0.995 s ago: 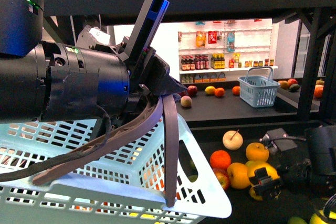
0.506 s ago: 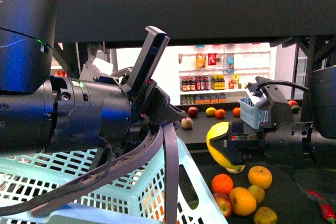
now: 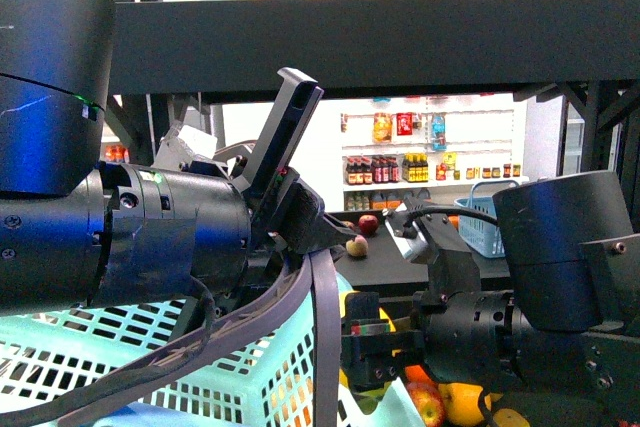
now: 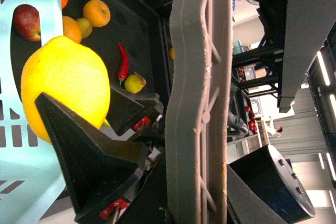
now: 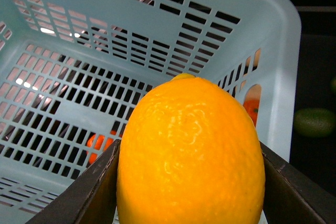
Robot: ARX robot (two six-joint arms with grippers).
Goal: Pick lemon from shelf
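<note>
The lemon (image 5: 191, 150), bright yellow and dimpled, fills the right wrist view, and my right gripper (image 5: 191, 187) is shut on it with a dark finger (image 5: 97, 192) on each side. It hangs over the open pale blue basket (image 5: 278, 35). The left wrist view shows the same lemon (image 4: 65, 85) beside the basket rim (image 4: 31, 3). In the front view only a sliver of lemon (image 3: 384, 318) shows behind the right gripper (image 3: 358, 342). My left gripper (image 3: 310, 247) is shut on the grey basket handle (image 3: 322, 337), which also crosses the left wrist view (image 4: 197, 103). The black shelf deck (image 3: 400, 37) runs overhead.
Oranges (image 4: 97, 12), a red apple (image 4: 27, 22), a red chili (image 4: 122, 62) and a small yellow-green fruit (image 4: 135, 83) lie on the dark deck (image 4: 142, 35). An orange (image 5: 100, 145) shows through the basket mesh. A second blue basket (image 3: 480, 217) and bottle shelves (image 3: 430, 162) stand far behind.
My right gripper rose from among the fruit on the deck with the lemon and moved left to the basket's rim. The left arm kept hold of the handle.
</note>
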